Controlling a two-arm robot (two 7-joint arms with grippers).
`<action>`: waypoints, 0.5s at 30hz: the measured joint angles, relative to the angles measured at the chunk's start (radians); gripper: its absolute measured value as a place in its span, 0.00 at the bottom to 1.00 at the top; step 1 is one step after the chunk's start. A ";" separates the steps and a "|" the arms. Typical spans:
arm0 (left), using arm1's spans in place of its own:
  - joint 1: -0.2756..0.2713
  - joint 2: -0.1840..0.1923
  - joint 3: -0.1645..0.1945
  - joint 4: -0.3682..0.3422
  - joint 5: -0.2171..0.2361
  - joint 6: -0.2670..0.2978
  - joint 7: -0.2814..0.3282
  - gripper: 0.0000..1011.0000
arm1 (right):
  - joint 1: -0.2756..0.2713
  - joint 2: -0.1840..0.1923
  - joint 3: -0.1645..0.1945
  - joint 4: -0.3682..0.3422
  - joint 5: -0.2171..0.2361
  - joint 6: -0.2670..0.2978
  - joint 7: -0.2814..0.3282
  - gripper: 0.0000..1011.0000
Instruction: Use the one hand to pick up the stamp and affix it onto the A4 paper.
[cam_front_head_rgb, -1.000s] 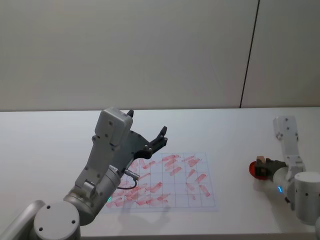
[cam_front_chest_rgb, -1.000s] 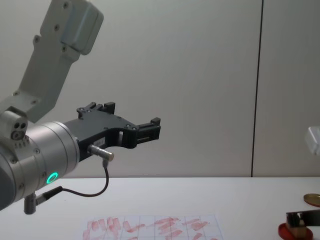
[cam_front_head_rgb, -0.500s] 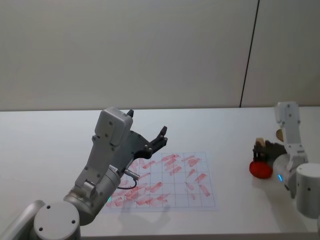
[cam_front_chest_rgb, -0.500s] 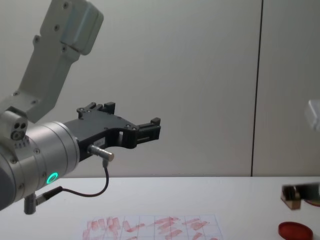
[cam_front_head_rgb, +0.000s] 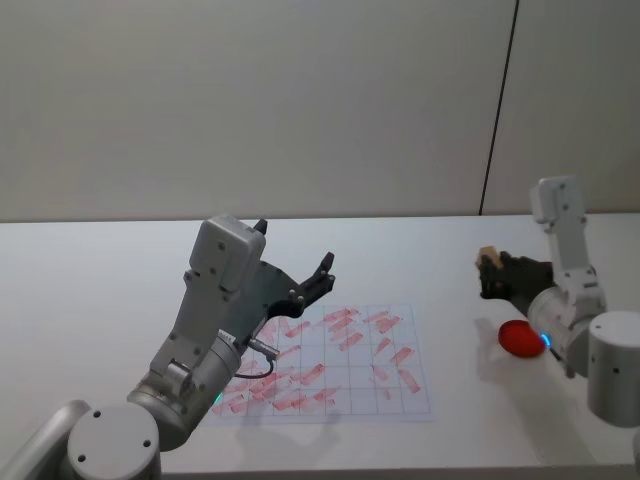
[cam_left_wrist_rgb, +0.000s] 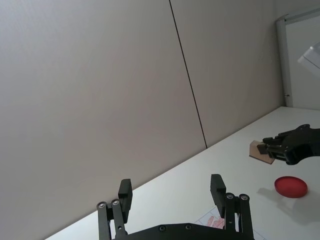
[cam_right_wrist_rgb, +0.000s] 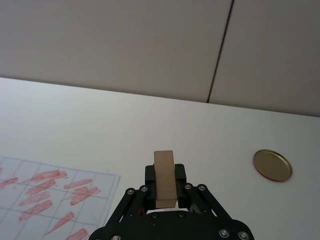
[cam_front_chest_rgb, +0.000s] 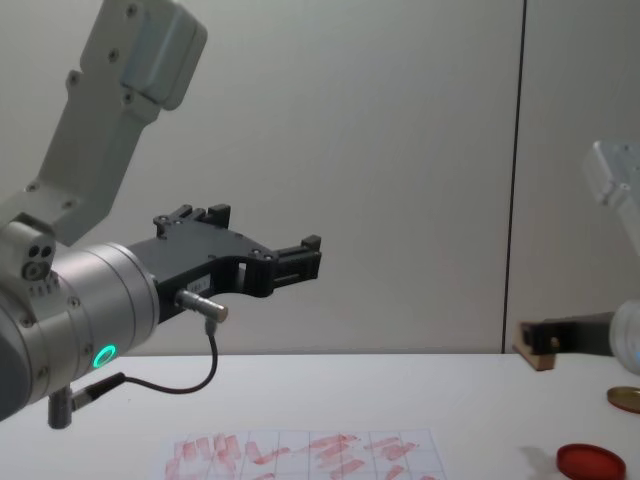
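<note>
Hanging above the table (cam_front_head_rgb: 90, 300) in the head view, the right gripper (cam_front_head_rgb: 492, 273) was clamped on the stamp (cam_front_head_rgb: 487, 256), which was off the surface, near the red ink pad (cam_front_head_rgb: 519, 338) on its side toward the A4 paper (cam_front_head_rgb: 405, 398). The left gripper (cam_front_head_rgb: 295, 247) was raised over the paper's left part with its fingers apart and nothing between them.

From the left wrist, the left gripper's two fingers stood well apart; farther off, the right gripper gripped the stamp above the pad.

From the right wrist, the stamp stood upright between the closed-in fingers, with the paper's corner and a gold-brown disc (cam_right_wrist_rgb: 271, 165) on the table beyond.

In the chest view, the stamp was held well above the table, with the pad and disc lying lower to the right.
</note>
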 joint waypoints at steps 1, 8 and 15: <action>0.000 0.000 0.000 0.000 0.000 0.000 0.000 0.98 | -0.001 -0.001 -0.002 -0.003 -0.001 0.003 0.006 0.21; 0.000 0.000 0.000 0.000 0.000 0.000 0.000 0.98 | -0.013 -0.015 -0.035 -0.015 -0.017 0.037 0.076 0.21; 0.000 0.000 0.000 0.000 0.000 0.000 0.000 0.98 | -0.022 -0.028 -0.067 -0.006 -0.037 0.061 0.120 0.21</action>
